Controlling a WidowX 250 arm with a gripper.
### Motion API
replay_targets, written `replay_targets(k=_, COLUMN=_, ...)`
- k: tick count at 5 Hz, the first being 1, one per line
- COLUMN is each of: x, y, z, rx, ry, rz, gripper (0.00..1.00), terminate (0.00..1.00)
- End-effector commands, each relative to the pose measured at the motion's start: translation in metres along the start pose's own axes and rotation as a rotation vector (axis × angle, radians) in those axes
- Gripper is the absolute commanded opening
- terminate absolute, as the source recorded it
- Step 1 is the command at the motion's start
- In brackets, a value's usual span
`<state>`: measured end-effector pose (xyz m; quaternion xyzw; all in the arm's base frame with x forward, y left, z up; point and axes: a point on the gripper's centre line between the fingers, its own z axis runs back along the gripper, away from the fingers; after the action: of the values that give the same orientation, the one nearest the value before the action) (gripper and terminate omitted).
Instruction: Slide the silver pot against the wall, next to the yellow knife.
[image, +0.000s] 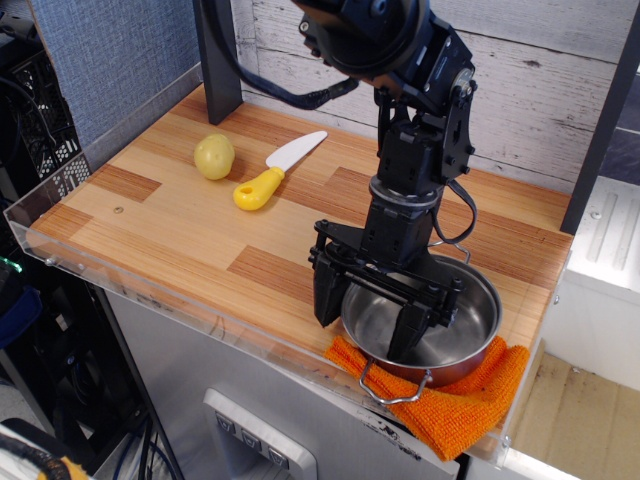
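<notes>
The shallow round stainless-steel pot with thin wire loop handles (440, 325) sits at the front right corner of the striped wooden tabletop (180, 215), resting partly on a crumpled orange woven cloth (450, 405) that overhangs the table's front edge. It is well apart from the whitewashed plank wall (520, 80) at the back, though it has already slid a little to the right.

The black two-fingered gripper (368, 318) hangs over the pot's left rim with its fingers spread apart: one finger (327, 297) is outside the rim on the left, the other (408, 330) dips into the bowl. Straddling the wall of the pot this way looks meant to hook or pinch the rim, so that the pot can be dragged rather than lifted. Whether either finger actually touches the steel is hard to say from this angle.

The small toy knife with a chunky yellow handle and white blade (272, 172) lies up and to the left, blade pointing toward the wall, with open wood between it and the pot. A round yellowish potato (214, 156) sits just left of it.

The arm covers the pot's far left rim. The cloth's underside and the pot's base are hidden, so a snag between them cannot be ruled out.
</notes>
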<state>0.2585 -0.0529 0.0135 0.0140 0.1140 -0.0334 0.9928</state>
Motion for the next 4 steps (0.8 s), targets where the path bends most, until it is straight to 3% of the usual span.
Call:
replay_targets(k=1, x=0.002, y=0.000, z=0.020, rx=-0.003, ry=-0.068, rz=-0.020, gripper=0.00, terminate=0.00)
replay_targets(k=4, x=0.000, y=0.011, z=0.048, rx=0.023, ry=-0.144, rz=-0.039, gripper=0.00, terminate=0.00)
